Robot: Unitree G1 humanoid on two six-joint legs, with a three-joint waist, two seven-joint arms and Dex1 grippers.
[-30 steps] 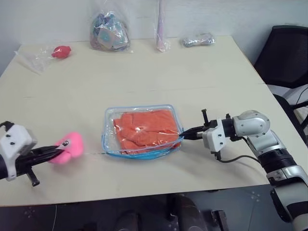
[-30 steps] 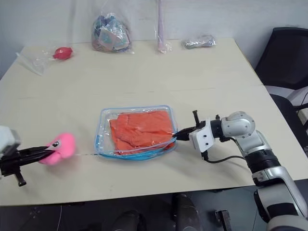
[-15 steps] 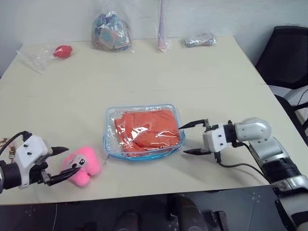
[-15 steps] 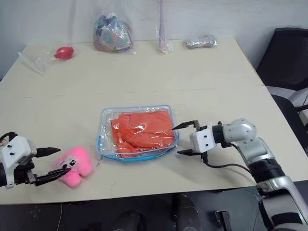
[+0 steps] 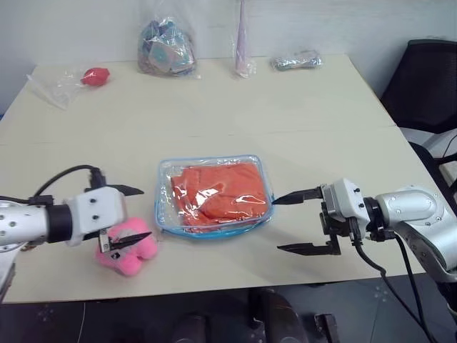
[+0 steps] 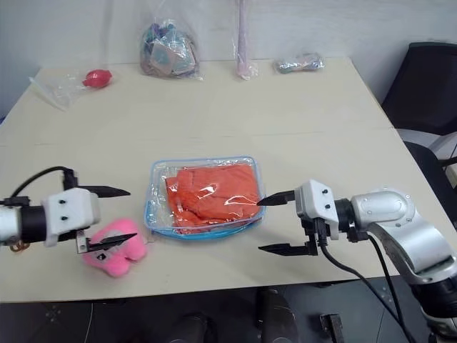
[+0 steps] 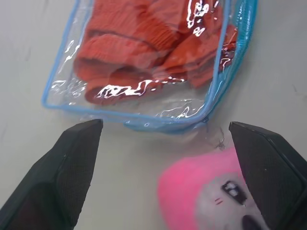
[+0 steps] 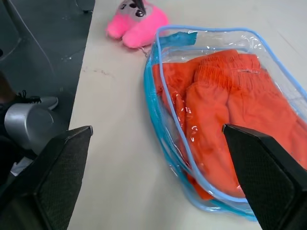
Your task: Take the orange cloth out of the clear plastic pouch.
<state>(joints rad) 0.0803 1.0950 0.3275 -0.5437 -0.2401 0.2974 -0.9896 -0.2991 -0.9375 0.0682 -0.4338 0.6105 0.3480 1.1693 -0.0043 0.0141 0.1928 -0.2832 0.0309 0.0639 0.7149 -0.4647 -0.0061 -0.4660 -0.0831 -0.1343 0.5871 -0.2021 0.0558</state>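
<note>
My head cameras show the clear plastic pouch (image 5: 213, 194) flat mid-table, the orange cloth (image 5: 218, 191) inside it. My right wrist camera adds folds and an elastic band on the cloth. Both grippers, left gripper (image 5: 128, 215) and right gripper (image 5: 296, 223), have jaws spread wide, holding nothing. 1 second ago both were pinched: left on the pink plush toy (image 5: 127, 246), right at the pouch's edge.

On my beige table (image 5: 214, 114), I count:
- one clear plastic pouch with blue zipper trim (image 5: 214, 194)
- one folded orange cloth (image 5: 218, 189)
- one pink plush toy (image 5: 128, 246)
- four clear bags along the far edge
- my own two black-fingered grippers
</note>
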